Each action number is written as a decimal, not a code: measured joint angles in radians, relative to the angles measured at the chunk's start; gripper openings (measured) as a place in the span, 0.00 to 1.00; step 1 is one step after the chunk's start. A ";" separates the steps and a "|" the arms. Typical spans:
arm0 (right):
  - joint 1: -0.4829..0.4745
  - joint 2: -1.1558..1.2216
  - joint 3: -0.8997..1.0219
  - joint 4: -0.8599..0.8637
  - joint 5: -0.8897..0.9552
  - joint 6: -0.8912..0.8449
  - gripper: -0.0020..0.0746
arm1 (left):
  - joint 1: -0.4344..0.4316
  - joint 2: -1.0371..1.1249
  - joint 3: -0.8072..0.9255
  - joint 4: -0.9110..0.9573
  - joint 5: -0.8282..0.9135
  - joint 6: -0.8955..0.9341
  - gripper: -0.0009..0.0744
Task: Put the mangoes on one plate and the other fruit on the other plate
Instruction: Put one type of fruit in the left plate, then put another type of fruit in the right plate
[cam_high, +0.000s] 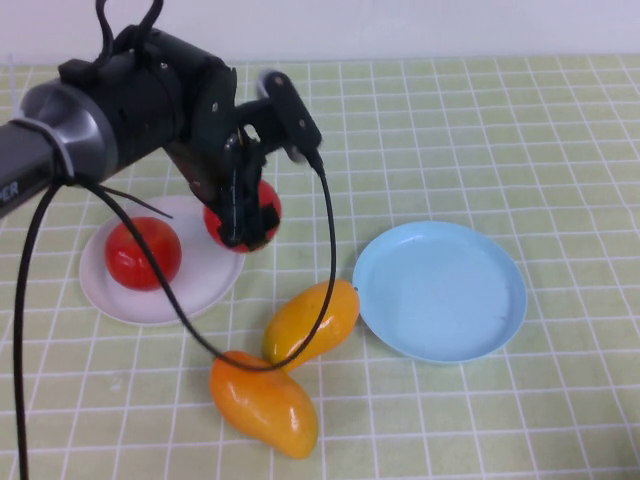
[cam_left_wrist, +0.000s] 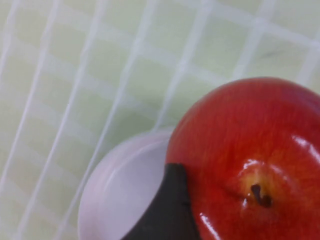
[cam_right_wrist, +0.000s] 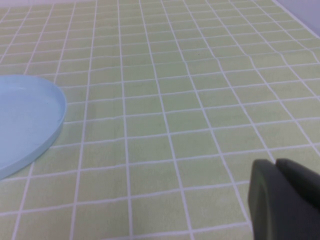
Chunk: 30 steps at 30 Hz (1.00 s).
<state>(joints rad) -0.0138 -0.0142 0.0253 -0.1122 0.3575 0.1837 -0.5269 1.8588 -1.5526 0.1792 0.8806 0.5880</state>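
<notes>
- Left gripper (cam_high: 243, 215) above the right rim of the round shallow white plate (cam_high: 205, 285), near the table's left edge; fingers spread wide around a shiny round red apple (cam_high: 246, 222), one black finger (cam_left_wrist: 167, 210) against its side, stem dimple up; held or just let go, cannot tell.
- Second shiny red apple (cam_high: 143, 253) already resting on the white plate's left half.
- Two glossy elongated orange-yellow mangoes (cam_high: 290, 365) on the green checked tablecloth (cam_high: 560, 130) toward the near edge, touching; upper one just beside the round light blue plate (cam_high: 440, 290), which holds nothing.
- Right gripper (cam_right_wrist: 285, 200) low over the cloth, well right of the blue plate; fingers fully closed on nothing.
- Risks: apple set on the raised rim, likely to roll off toward the mangoes; dangling black cable (cam_high: 325, 250) draped across the upper mango, liable to drag it.
</notes>
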 joint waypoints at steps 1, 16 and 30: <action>0.000 0.000 0.000 0.000 0.000 0.000 0.00 | 0.001 0.000 0.000 0.026 -0.003 -0.054 0.80; 0.000 0.000 0.000 0.000 0.000 0.000 0.00 | 0.071 0.077 0.000 0.098 -0.018 -0.511 0.80; 0.000 0.000 0.000 0.000 0.000 0.000 0.00 | 0.077 0.077 -0.034 0.109 0.088 -0.553 0.90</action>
<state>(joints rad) -0.0138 -0.0142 0.0253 -0.1122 0.3575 0.1837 -0.4495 1.9356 -1.5871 0.2885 0.9689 0.0355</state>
